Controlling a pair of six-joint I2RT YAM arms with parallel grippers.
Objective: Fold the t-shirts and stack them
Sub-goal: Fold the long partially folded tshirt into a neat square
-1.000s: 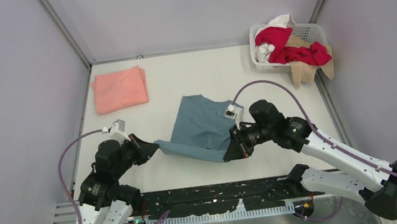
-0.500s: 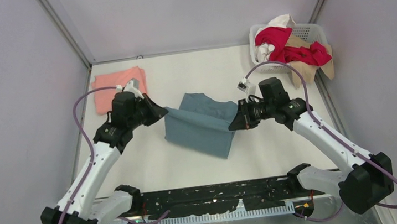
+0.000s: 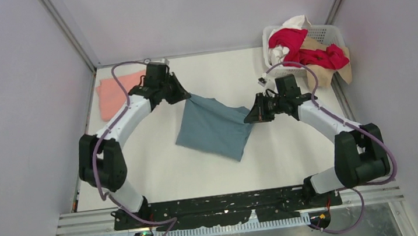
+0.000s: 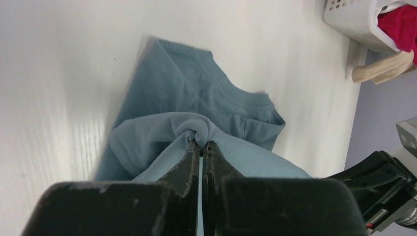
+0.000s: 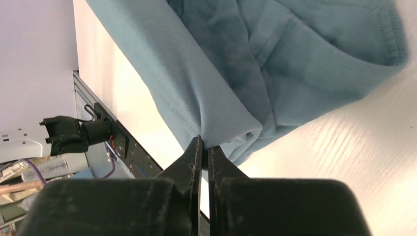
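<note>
One blue-grey t-shirt (image 3: 215,128), at mid-tabletop (image 3: 153,170). Its far edge is raised and strung between the two arms, and its near part lies on the surface, doubled over itself. The ribbed collar (image 4: 236,96) shows underneath in the left wrist view.

Left fingers (image 4: 191,164): closed on a small bunched knot of cloth at the shirt's far left corner.

Right fingers (image 5: 193,162): closed on a folded hem at the far right corner, with the cloth draping away from them.

Handling (judged): light, soft and limp. It keeps no shape of its own and sags wherever it is unsupported. It is not fragile, though thin pinches may slip if pulled hard. The best holds are hems, seams and corners, taken as a pair so that the edge stays taut and the layers land flat.

One salmon-pink t-shirt (image 3: 112,96), folded at the far left and partly hidden by the left arm.

One white basket (image 3: 329,30) in the far right corner, holding a red t-shirt (image 3: 305,52) and white cloth. A tan t-shirt (image 3: 322,74) hangs over its rim. None of these is folded yet.
</note>
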